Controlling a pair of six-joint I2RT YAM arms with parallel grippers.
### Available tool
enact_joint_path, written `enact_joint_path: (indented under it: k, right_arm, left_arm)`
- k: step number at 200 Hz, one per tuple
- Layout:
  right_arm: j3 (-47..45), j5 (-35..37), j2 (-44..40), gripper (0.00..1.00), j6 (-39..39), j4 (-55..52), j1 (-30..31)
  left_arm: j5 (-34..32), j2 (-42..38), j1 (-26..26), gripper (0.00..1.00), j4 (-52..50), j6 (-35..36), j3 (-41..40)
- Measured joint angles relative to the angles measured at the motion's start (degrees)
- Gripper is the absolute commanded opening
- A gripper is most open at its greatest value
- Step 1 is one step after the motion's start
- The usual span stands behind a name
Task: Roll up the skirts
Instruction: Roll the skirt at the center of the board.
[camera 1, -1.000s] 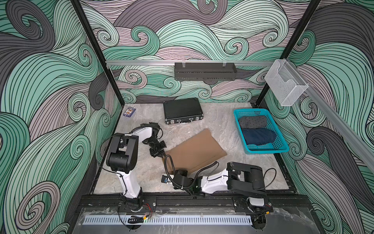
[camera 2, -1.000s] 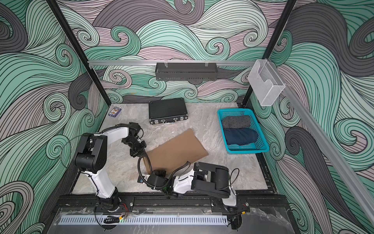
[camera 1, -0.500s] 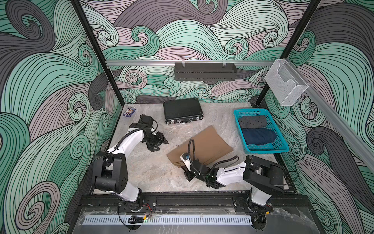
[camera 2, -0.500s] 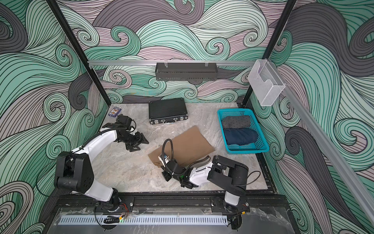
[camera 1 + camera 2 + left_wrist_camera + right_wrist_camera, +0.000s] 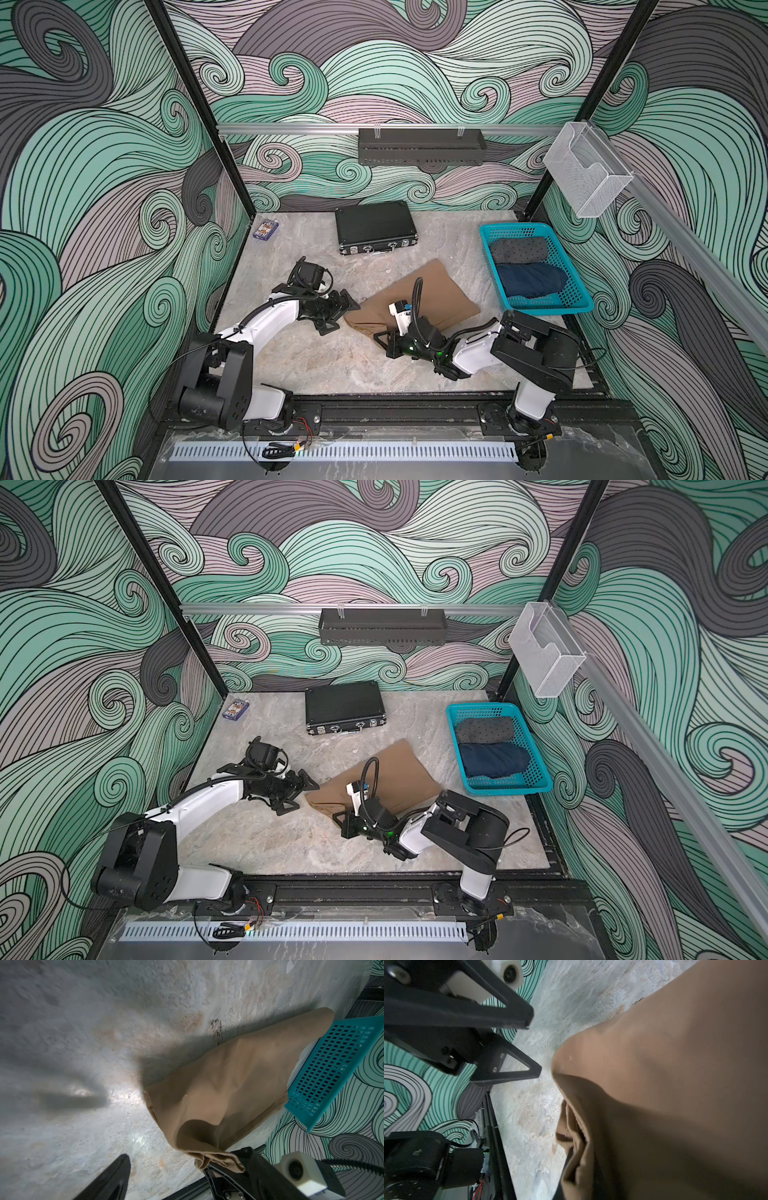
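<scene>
The tan-brown skirt lies mid-table, its near left edge folded and bunched. My right gripper is shut on that bunched corner; in the right wrist view the tan cloth hides the jaws. My left gripper stands open just left of the skirt, holding nothing. In the left wrist view both fingers show, wide apart. The dotted grey skirt and the denim skirt lie rolled in the teal basket.
A black hard case sits at the back centre and a small card box at the back left. The basket stands against the right edge. A black rack and a clear holder hang on the walls.
My left gripper has opened, let go of the skirt's left corner and come back beside it. The right gripper has pulled the near corner rightward and away from the front edge, folding the cloth.
</scene>
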Motion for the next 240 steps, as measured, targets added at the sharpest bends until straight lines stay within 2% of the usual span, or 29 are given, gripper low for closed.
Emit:
enact_joint_path:
  k: [40, 69, 77, 85, 99, 111, 119, 150, 179, 211, 240]
  right_arm:
    - [-0.5, -2.4, 0.5, 0.0, 3.4, 3.4, -0.7]
    - [-0.9, -3.4, 0.5, 0.0, 4.0, 4.2, -0.7]
    - [-1.0, -3.6, 0.5, 0.0, 4.0, 4.2, -0.7]
    - [-1.0, -3.7, 0.5, 0.0, 4.0, 4.2, -0.7]
    - [-1.0, -4.0, 0.6, 0.0, 4.0, 4.5, -0.7]
    - [-1.0, -4.7, 0.6, 0.0, 4.2, 4.7, -0.7]
    - [-0.8, -5.3, 0.7, 0.0, 4.5, 4.9, -0.7]
    - [2.2, -6.4, 1.0, 0.0, 7.8, 3.3, -0.6]
    - [9.7, -7.4, 2.2, 0.0, 14.1, -5.5, 0.7]
    - [13.3, -8.4, 3.8, 0.0, 21.2, -11.3, 2.1]
    - [13.1, -9.2, 3.9, 0.0, 25.6, -12.6, 2.8]
  left_arm:
    - [1.8, 8.5, -1.6, 0.9, 6.2, -3.7, -1.6]
    - [2.4, 8.9, -2.2, 0.86, 7.6, -5.4, -1.6]
    - [2.1, 9.0, -2.3, 0.79, 8.0, -6.2, -1.7]
    - [1.7, 9.2, -2.4, 0.67, 8.3, -7.1, -1.7]
    - [0.5, 10.3, -2.6, 0.35, 8.3, -8.2, -1.5]
    - [-1.4, 11.6, -2.6, 0.12, 6.0, -8.3, -0.4]
    - [-3.2, 12.6, -2.6, 0.0, 3.0, -7.7, 1.4]
    - [-10.1, 14.0, -2.5, 0.0, -11.1, -2.9, 11.6]
    - [-19.2, 14.0, -2.4, 0.0, -25.6, 4.2, 19.9]
    - [-24.9, 12.9, -3.1, 0.0, -37.2, 9.4, 22.1]
    - [-26.7, 14.0, -6.1, 0.0, -41.5, 10.8, 24.7]
